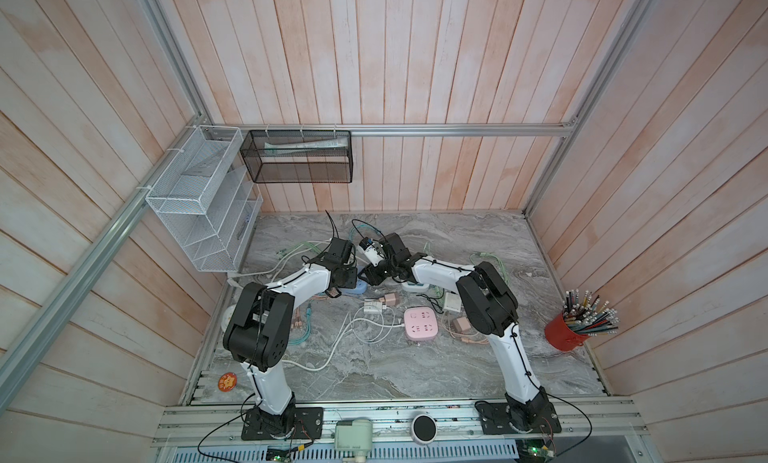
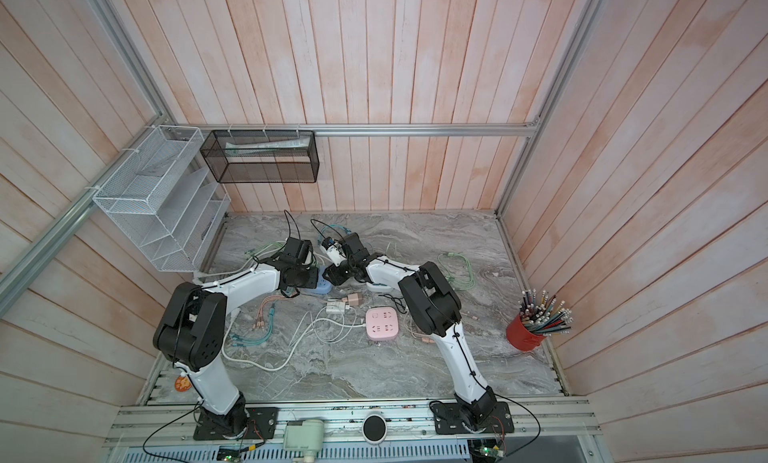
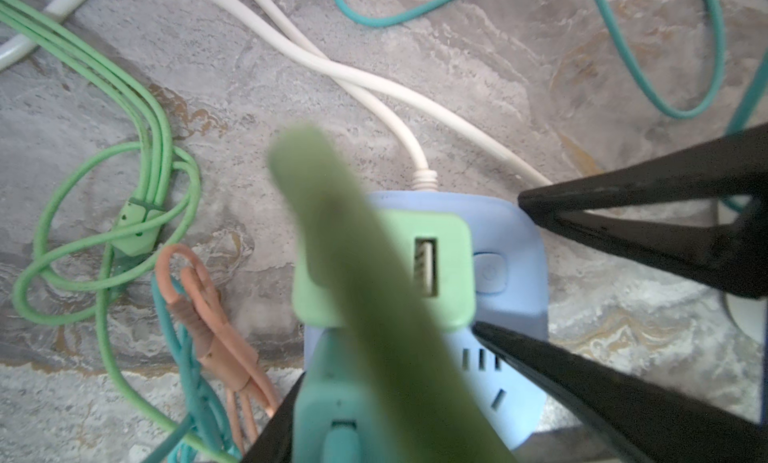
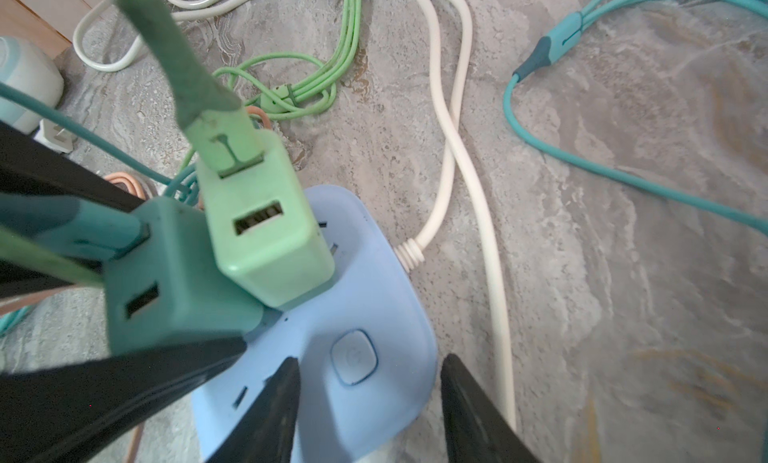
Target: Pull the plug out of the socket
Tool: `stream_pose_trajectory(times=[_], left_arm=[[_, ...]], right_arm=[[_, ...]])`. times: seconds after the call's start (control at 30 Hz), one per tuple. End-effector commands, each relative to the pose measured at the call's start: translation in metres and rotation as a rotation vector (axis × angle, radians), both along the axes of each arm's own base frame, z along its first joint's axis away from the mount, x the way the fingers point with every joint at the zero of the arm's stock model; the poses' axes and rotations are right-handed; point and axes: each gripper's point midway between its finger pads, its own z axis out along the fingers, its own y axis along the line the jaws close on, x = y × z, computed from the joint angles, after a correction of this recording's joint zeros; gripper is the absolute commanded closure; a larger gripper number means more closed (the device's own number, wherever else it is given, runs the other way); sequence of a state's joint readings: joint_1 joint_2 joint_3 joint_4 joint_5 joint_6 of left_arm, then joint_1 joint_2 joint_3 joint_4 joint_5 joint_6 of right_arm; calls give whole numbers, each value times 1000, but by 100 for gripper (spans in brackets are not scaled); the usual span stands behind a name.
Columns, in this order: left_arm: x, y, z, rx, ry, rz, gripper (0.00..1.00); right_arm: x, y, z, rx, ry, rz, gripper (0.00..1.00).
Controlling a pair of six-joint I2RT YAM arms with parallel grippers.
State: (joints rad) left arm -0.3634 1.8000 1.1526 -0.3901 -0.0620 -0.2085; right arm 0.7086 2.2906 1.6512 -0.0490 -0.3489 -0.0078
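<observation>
Blue socket (image 4: 374, 282) lies on the marble table (image 1: 415, 373) toward the far middle, between the two arms. Two plugs stand in it side by side: teal plug (image 3: 332, 419) and green plug (image 4: 266, 232), bodies close enough that no gap shows between them. Left gripper (image 4: 193, 274) is clamped on the teal plug, one black finger on each flank; the plug's base meets the socket face and its pins are not visible. Right gripper (image 4: 370, 361) stands part-way apart over the socket's button end, one finger above the top face, the other at the edge; contact cannot be confirmed. Obstructions: a green cable (image 4: 183, 57) rises from the green plug and crosses the left wrist view, hiding much of both plugs. The socket's white cord (image 4: 440, 182) leaves its far end and loops across the table. Loose around it lie a light green bundle (image 4: 291, 95), a teal cable (image 4: 582, 161) and orange leads (image 3: 216, 336). Nearer the front sits a pink socket (image 1: 420, 323), apart from the work. A red pencil cup (image 1: 565, 332) stands at the right wall, well clear.
</observation>
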Motion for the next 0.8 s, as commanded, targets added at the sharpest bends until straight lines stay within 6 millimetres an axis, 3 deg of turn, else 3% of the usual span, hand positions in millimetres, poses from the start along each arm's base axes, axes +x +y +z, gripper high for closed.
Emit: stream_pose_trajectory(times=[0.0,0.1,0.53,0.77], left_arm=[[7,-2,0,8,-4,1,58],[7,-6,1,-4,-5,-8,64],[14,-11,27,-34,-73,1,72],[19,-19,44,-73,-106,-18,73]], right_arm=[[-8,-17,-23,-62,53,-7,47],[-9,-18,-28,-70,66,-7,47],[-28,-44,-58,-173,88,-8,52],[-26,-48,-60,-187,92,-37,50]])
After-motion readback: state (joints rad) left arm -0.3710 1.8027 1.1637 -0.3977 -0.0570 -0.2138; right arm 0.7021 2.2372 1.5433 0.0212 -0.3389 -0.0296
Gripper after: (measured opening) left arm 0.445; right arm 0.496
